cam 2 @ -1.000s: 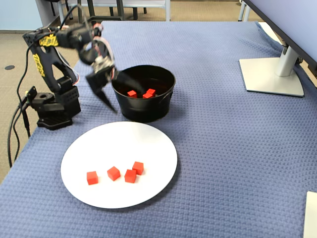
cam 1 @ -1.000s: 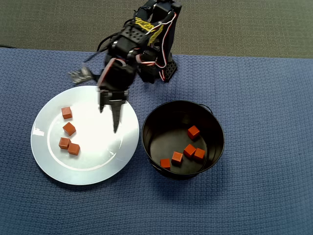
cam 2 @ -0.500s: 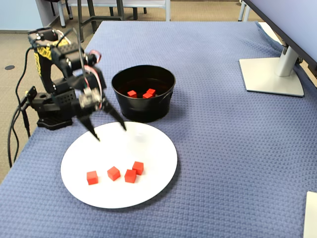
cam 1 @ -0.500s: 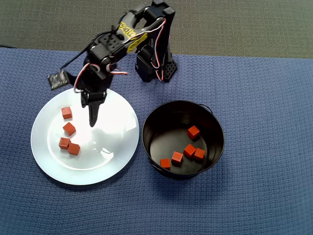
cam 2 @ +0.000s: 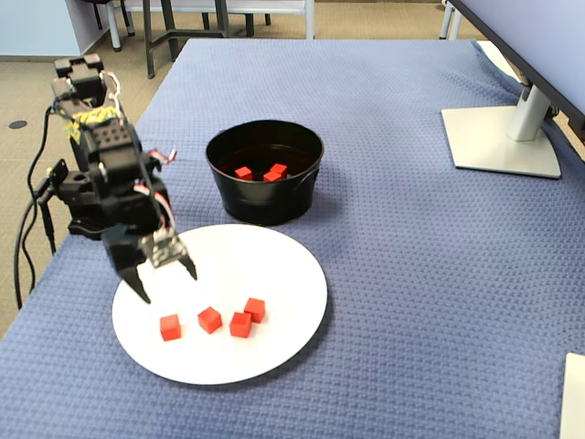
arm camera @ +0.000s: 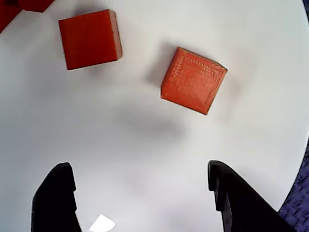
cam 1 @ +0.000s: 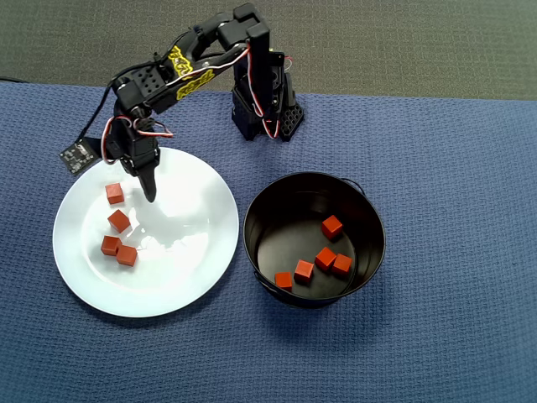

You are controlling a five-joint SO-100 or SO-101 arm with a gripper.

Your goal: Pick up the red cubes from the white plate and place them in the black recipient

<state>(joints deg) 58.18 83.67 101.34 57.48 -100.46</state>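
Several red cubes lie on the left part of the white plate (cam 1: 189, 243), the nearest to the arm being one cube (cam 1: 114, 194) and another (cam 1: 119, 221). More red cubes (cam 1: 325, 257) rest inside the black recipient (cam 1: 248, 239) to the right. My gripper (cam 1: 149, 195) hovers low over the plate's upper left, just right of the top cube. In the wrist view the gripper (arm camera: 137, 169) is open with nothing between its black fingers, and two cubes (arm camera: 193, 80) (arm camera: 90, 38) lie ahead of it on the plate (arm camera: 145, 130). The fixed view shows the gripper (cam 2: 168, 285) above the plate (cam 2: 270, 261), behind the row of cubes (cam 2: 209, 319).
The arm's base (cam 1: 264, 109) stands on the blue cloth behind plate and pot. A monitor stand (cam 2: 507, 137) sits far right in the fixed view. Cables (cam 2: 27, 247) hang off the table's left edge. Grey floor lies beyond the cloth's far edge (cam 1: 403, 50).
The gripper swung left from beside the pot across the plate and dropped lower, ending near the top cubes. It stayed open. No cube has moved.
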